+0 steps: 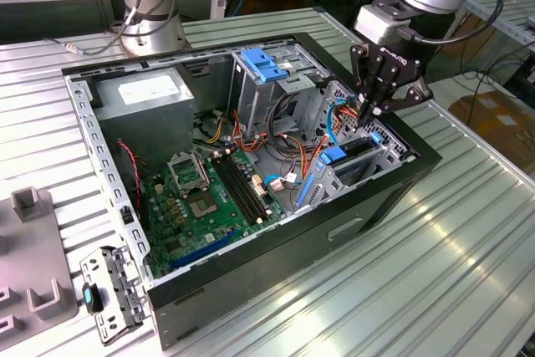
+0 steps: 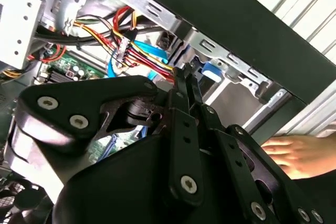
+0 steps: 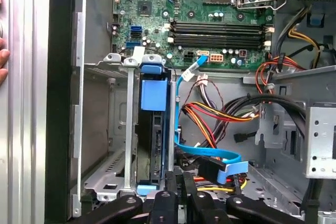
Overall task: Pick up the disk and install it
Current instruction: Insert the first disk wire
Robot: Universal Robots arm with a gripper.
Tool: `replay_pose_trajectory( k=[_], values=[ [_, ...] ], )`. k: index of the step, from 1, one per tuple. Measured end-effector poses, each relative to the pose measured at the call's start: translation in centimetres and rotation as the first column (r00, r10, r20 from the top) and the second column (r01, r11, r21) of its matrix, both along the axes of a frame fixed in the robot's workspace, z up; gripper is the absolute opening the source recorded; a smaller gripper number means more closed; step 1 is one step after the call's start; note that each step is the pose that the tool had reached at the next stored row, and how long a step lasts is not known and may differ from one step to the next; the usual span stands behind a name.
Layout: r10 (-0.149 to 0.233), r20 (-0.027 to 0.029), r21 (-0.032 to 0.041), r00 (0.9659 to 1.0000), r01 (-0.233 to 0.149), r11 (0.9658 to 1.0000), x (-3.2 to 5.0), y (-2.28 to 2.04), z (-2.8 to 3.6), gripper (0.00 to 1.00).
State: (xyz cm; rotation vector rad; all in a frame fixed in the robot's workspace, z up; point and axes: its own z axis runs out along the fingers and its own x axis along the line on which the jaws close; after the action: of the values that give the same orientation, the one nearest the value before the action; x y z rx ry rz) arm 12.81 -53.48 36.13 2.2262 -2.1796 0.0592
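Observation:
The disk (image 1: 343, 155) stands on edge in the metal drive cage (image 1: 374, 166) at the corner of the open computer case on the exterior view's right. In the first wrist view its blue carrier (image 3: 154, 95) frames the dark drive body between the cage's rails (image 3: 128, 129). My gripper (image 1: 369, 113) hangs just above the cage with its black fingers nearly closed, most likely on something thin. In both wrist views the fingertips (image 2: 186, 77) (image 3: 177, 179) sit close to the disk's near end, beside blue and orange cables. Whether they touch it I cannot tell.
The case holds a green motherboard (image 1: 201, 198), a grey power supply (image 1: 146, 94), a tall drive bay with a blue latch (image 1: 263, 64) and loose cables (image 3: 210, 156). A person's hand (image 2: 289, 150) rests outside the case wall. A metal bracket (image 1: 113, 290) lies on the table.

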Motion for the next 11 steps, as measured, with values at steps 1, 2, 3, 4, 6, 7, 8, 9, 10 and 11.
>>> replay_pose_trajectory(
  k=[1, 2, 3, 4, 6, 7, 8, 9, 10, 11],
  values=[
    [0.0, 0.0, -0.0001, 1.0, 0.0, 1.0, -0.04, -0.17, -0.01, 0.16],
    [0.0, 0.0, 0.0, 1.0, 0.0, 1.0, -0.1, -0.33, -0.03, 0.16],
    [0.0, 0.0, 0.0002, 1.0, 0.0, 1.0, -0.19, -0.42, -0.05, 0.16],
    [0.0, 0.0, 0.0002, 1.0, 0.0, 1.0, -0.39, -0.49, -0.08, 0.16],
    [-0.001, 0.0, 0.0, 1.0, 0.001, 1.0, -0.82, -0.56, -0.22, 0.16],
    [-0.003, 0.0001, 0.0, 1.0, 0.003, 1.0, -0.83, -0.6, -0.28, 0.16],
    [-0.005, 0.0001, 0.0, 1.0, 0.005, 1.0, -0.83, -0.64, -0.32, 0.16],
    [-0.009, 0.0, 0.0001, 1.0, 0.009, 1.0, -0.85, -0.69, -0.38, 0.16],
    [-0.011, 0.0, 0.0, 0.9999, 0.011, 0.9999, -0.85, -0.75, -0.43, 0.16],
    [-0.013, 0.0001, 0.0, 0.9999, 0.013, 0.9999, -0.9, -0.85, -0.49, 0.16]
  ],
)
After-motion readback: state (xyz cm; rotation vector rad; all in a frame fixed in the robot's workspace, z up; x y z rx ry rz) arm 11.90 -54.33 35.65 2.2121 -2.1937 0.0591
